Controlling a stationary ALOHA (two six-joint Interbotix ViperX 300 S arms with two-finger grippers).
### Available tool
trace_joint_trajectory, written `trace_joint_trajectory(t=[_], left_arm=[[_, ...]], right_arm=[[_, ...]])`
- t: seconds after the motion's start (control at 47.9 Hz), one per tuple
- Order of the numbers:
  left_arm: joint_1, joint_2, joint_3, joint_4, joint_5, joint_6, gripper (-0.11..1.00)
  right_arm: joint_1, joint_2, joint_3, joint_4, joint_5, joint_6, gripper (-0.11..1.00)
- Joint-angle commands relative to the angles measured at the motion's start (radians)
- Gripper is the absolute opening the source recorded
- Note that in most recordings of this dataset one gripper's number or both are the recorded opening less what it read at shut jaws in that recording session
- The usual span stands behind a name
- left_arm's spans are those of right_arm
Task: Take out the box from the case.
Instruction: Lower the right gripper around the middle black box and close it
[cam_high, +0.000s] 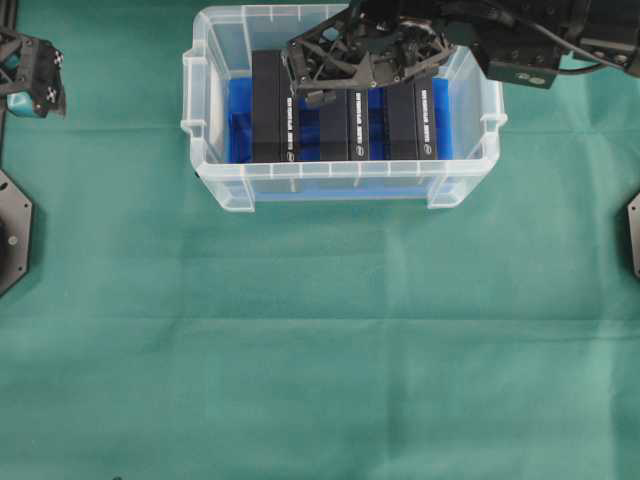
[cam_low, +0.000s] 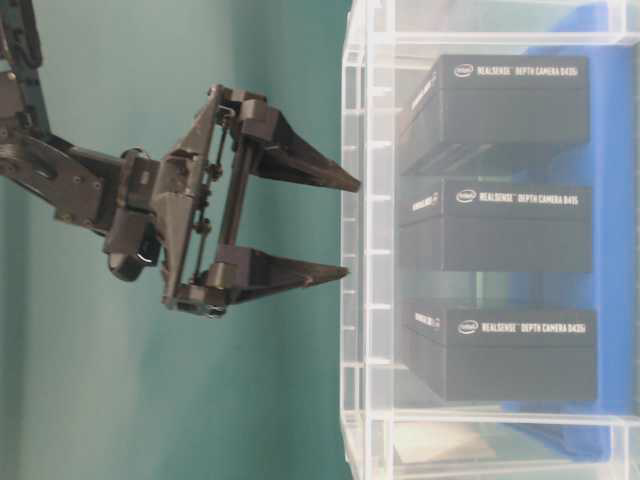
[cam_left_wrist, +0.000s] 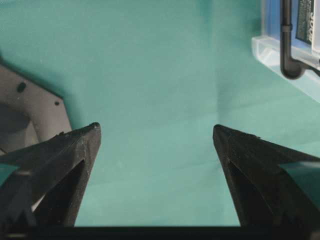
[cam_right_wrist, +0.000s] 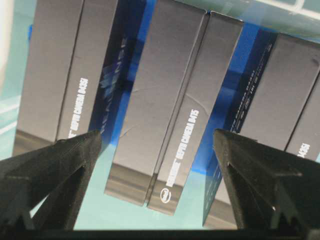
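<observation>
The case (cam_high: 330, 188) is a clear tub with a blue lining, at the top middle of the green cloth. Three black boxes stand on edge in it: left (cam_high: 270, 110), middle (cam_high: 358, 125), right (cam_high: 412, 120). My right gripper (cam_high: 318, 78) hangs open above the case, fingertips about level with its rim (cam_low: 365, 300). In the right wrist view the middle box (cam_right_wrist: 170, 115) lies between the open fingers of that gripper (cam_right_wrist: 157, 140), untouched. My left gripper (cam_high: 35, 75) is far left and open (cam_left_wrist: 156, 131) over bare cloth.
Black arm base plates sit at the left edge (cam_high: 12, 235) and the right edge (cam_high: 633, 235). A grey plate (cam_left_wrist: 30, 110) shows beside the left fingers. Another clear container's corner (cam_left_wrist: 280, 55) is at the top right of the left wrist view.
</observation>
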Motion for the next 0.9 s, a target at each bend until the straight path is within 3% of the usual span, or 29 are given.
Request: trace_joint_trajectory(t=[0.0,0.876], left_arm=[[0.002,-0.003,-0.011,0.005,-0.003,-0.002,0.99],[0.002,-0.002,-0.005,0.005,-0.002,-0.003,0.99]], right_arm=[[0.003,-0.014,-0.023,-0.002,-0.003,0.0,0.95],[0.0,0.029,0.009,-0.011,-0.031,-0.002,0.95]])
